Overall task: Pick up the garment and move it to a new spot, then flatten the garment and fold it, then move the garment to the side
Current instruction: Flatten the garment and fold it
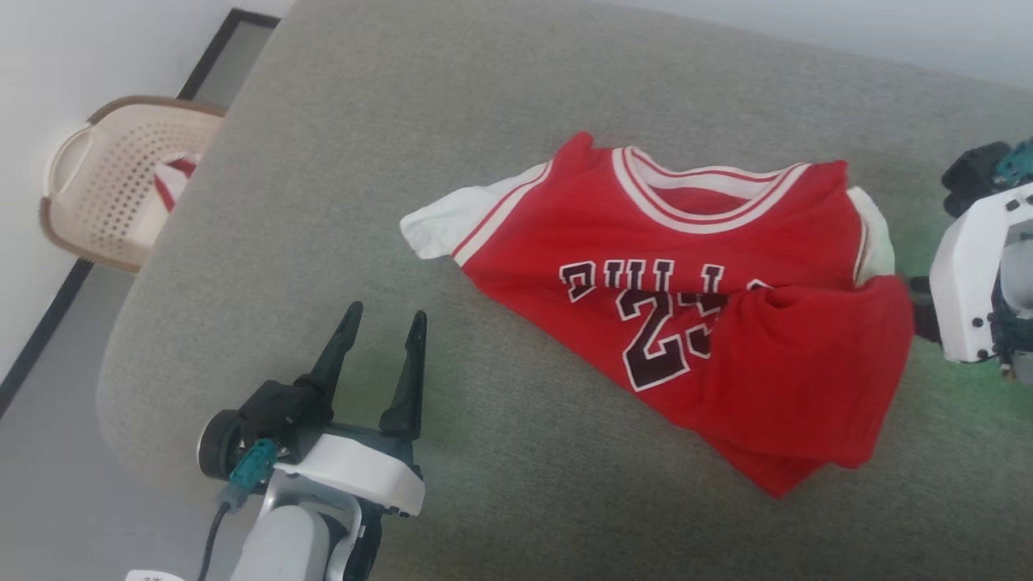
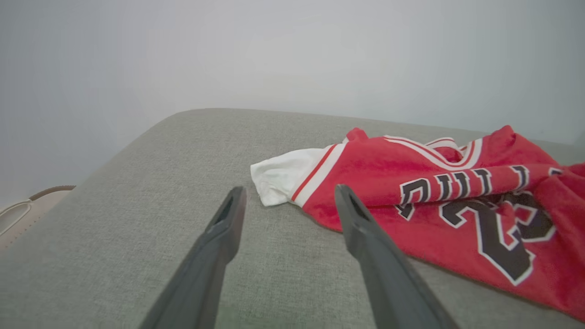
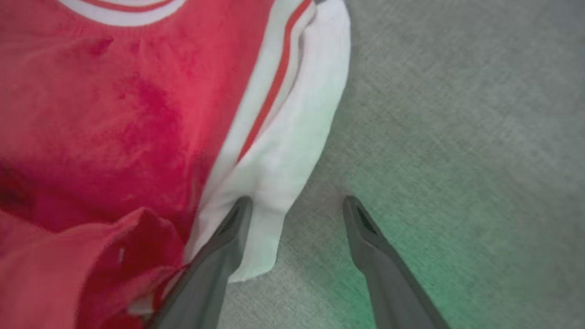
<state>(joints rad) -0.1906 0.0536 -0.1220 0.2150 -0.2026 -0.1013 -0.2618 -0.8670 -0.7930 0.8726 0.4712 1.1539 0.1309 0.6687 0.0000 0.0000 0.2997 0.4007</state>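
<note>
At far left we see a beige laundry basket [image 1: 105,177] on the floor [image 1: 48,484], just past the grey cushioned surface's [image 1: 500,97] left edge, with striped cloth [image 1: 173,181] inside. Our left gripper [image 1: 387,312] hovers near the surface's front-left corner, fingers spread and empty, pointing toward the garment [image 1: 686,323]. The garment lies on the surface's right part, collar toward the far edge, with its lower right portion folded over the print. At its right side our right gripper [image 3: 297,201] is spread too, one finger over a white sleeve [image 3: 292,137], the other over bare surface.
</note>
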